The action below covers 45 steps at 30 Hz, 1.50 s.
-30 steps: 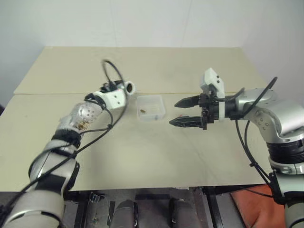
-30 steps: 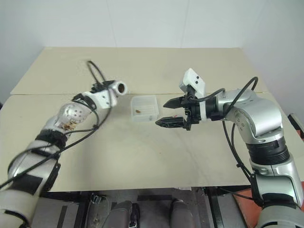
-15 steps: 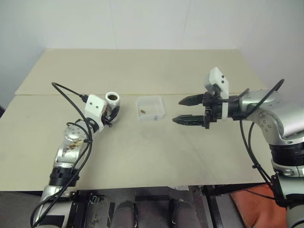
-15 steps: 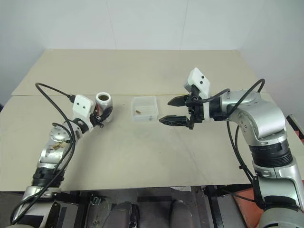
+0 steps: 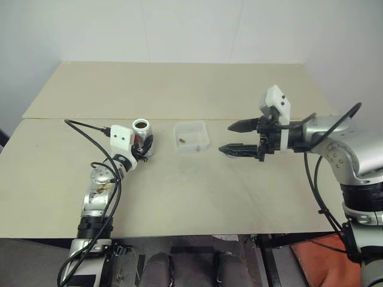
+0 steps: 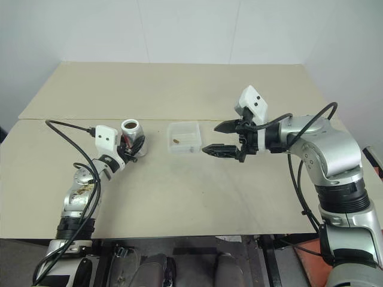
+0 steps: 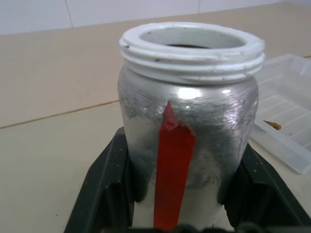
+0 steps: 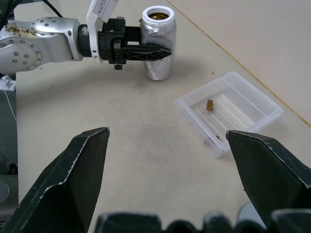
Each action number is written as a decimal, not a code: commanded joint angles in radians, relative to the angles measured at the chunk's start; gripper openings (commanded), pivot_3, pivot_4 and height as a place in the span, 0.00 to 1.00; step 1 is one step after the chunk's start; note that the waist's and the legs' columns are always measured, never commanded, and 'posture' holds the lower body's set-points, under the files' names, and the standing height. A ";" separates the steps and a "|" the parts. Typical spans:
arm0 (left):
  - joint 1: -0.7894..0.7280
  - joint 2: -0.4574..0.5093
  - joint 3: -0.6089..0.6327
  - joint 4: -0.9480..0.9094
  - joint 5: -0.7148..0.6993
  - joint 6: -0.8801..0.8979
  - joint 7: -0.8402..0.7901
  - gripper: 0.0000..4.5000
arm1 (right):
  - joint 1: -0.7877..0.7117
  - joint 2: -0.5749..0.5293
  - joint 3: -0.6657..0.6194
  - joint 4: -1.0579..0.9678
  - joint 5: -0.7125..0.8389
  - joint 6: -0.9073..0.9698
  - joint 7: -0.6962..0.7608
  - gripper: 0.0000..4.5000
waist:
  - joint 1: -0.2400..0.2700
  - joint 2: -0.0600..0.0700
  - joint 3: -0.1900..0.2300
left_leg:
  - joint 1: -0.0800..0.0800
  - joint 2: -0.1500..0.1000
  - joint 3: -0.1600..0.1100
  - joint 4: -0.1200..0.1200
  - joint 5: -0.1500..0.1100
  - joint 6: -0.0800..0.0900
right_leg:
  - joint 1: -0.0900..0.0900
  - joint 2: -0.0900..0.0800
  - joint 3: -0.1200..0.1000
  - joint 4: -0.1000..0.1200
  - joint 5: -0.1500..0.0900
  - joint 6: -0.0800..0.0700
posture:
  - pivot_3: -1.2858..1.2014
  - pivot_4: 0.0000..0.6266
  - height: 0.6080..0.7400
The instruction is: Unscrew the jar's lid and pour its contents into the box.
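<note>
The small silvery lidless jar with a red strip [image 5: 142,127] stands upright on the beige table [image 5: 179,197] just left of the translucent shallow plastic box [image 5: 192,136], the left gripper [image 8: 146,51] flanking it with jaws seemingly loosened, the right gripper [image 5: 236,137] spread wide and empty, so a careless withdrawal could tip it and scatter the brown pellets [image 8: 158,16].

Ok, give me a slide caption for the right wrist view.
Left gripper around the upright, lidless jar on the table, beside the box.

Beige table [image 5: 179,197] before a white wall [image 5: 179,30].
</note>
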 commanded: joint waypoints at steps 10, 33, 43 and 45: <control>0.237 0.089 0.055 -0.348 -0.049 0.168 -0.027 0.99 | 0.021 -0.023 -0.051 -0.073 0.011 -0.006 -0.013 1.00 | -0.010 0.000 0.000 | 0.000 0.001 0.000 -0.001 0.000 0.000 | -0.001 0.000 0.000 0.000 0.000 0.000 | 0.52 0.24 1.00; 0.479 0.566 0.413 -0.693 -0.536 0.286 -0.598 0.99 | 0.173 -0.048 -0.083 -0.176 0.005 -0.135 -0.013 1.00 | -0.005 0.000 0.000 | 0.004 0.000 0.002 -0.006 -0.001 0.000 | -0.001 0.000 0.003 -0.004 0.000 -0.001 | 0.52 0.24 1.00; 0.463 0.577 0.394 -0.655 -0.523 0.271 -0.625 0.99 | 0.201 -0.049 -0.086 -0.239 0.019 -0.113 -0.029 1.00 | -0.006 0.000 0.000 | 0.007 0.000 0.003 -0.010 0.000 0.000 | -0.001 0.000 0.004 -0.004 -0.001 -0.001 | 0.52 0.24 1.00; 0.464 0.589 0.393 -0.649 -0.524 0.289 -0.625 0.99 | 0.207 -0.049 -0.084 -0.248 0.017 -0.112 -0.035 1.00 | -0.006 0.000 0.000 | 0.007 0.000 0.003 -0.010 0.000 0.000 | -0.001 0.000 0.004 -0.004 -0.001 -0.001 | 0.52 0.24 1.00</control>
